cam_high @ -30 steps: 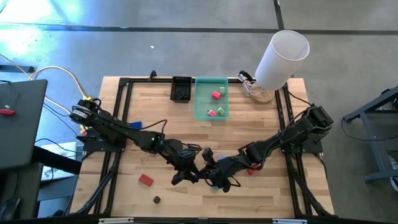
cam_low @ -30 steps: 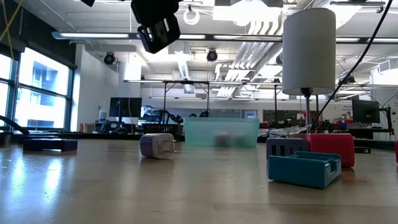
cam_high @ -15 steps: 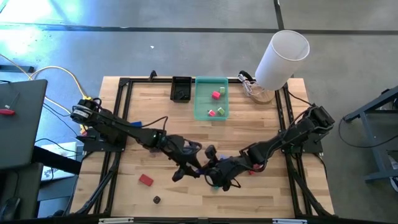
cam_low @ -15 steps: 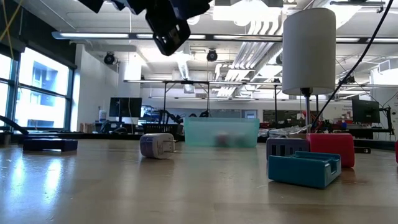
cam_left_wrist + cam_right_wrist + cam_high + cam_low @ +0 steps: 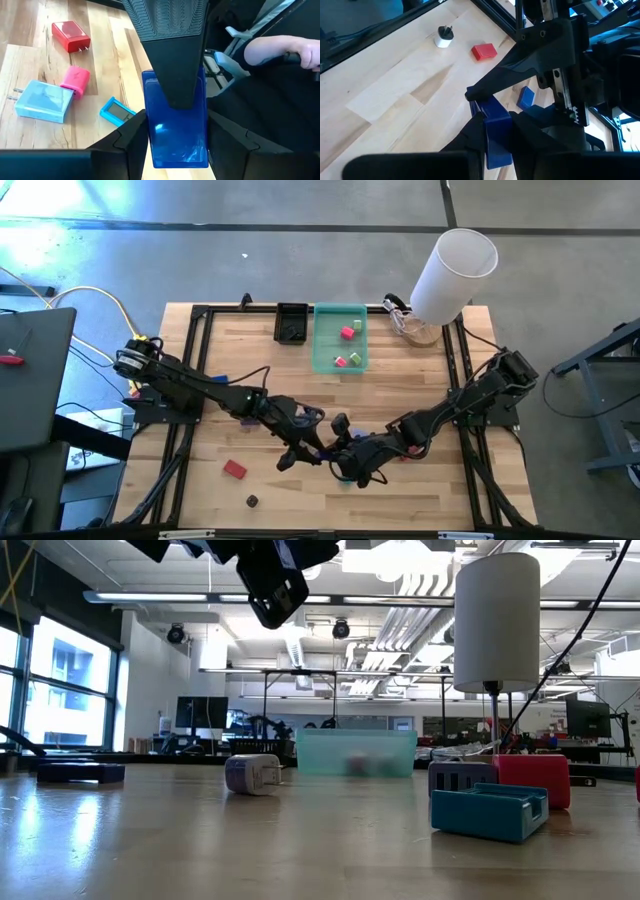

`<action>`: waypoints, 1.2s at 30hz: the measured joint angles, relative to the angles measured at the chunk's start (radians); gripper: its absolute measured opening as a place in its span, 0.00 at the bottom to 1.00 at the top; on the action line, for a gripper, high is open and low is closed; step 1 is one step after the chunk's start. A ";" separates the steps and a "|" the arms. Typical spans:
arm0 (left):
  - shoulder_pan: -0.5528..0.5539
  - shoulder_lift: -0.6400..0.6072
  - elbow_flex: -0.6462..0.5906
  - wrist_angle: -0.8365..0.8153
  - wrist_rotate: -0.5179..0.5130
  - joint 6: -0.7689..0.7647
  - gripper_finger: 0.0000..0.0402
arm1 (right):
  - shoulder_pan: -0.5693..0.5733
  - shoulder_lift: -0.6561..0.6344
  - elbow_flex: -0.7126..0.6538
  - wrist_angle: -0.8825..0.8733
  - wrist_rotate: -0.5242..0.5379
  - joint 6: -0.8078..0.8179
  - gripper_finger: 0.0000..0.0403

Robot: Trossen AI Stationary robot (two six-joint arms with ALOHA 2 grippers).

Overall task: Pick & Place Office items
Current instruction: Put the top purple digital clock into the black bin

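Blue block (image 5: pixel 496 131) pinched between both grippers at table centre-front. Right gripper (image 5: pixel 496 142) clamped on its lower part, arm reaching in from 3 o'clock. Left gripper (image 5: pixel 176 107) closed around same block, arm stretched from 9 o'clock. Red block (image 5: pixel 234 469) at 9 o'clock of meeting point. Block mostly hidden from above. Green tray (image 5: pixel 325 360) at 12 o'clock.

We see grey concrete floor (image 5: pixel 250 260), tall windows (image 5: pixel 55 690) at left, exposed ceiling pipes (image 5: pixel 400 630), lab benches behind.
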 joint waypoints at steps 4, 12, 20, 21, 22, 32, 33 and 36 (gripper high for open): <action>0.000 -0.001 0.001 0.017 -0.002 0.034 0.49 | 0.000 0.002 -0.003 -0.029 -0.032 0.013 0.12; 0.000 -0.002 0.004 0.016 -0.020 0.050 0.74 | -0.008 0.004 -0.004 -0.045 -0.039 0.033 0.12; -0.048 -0.042 0.003 -0.089 -0.479 0.290 0.77 | 0.025 -0.006 -0.004 -0.106 0.101 0.133 0.12; -0.069 -0.046 0.003 -0.109 -0.583 0.314 0.77 | 0.031 -0.006 -0.004 -0.121 0.130 0.149 0.12; -0.092 -0.049 0.003 -0.123 -0.690 0.334 0.77 | 0.037 -0.006 -0.004 -0.126 0.162 0.163 0.12; -0.261 -0.050 0.002 -0.117 -1.003 0.481 0.77 | 0.093 -0.116 -0.004 -0.225 0.562 0.388 0.12; -0.270 -0.050 0.002 -0.117 -1.003 0.481 0.77 | 0.098 -0.134 -0.004 -0.229 0.568 0.416 0.12; -0.281 -0.050 0.002 -0.117 -1.001 0.481 0.77 | 0.101 -0.174 -0.002 -0.244 0.562 0.483 0.12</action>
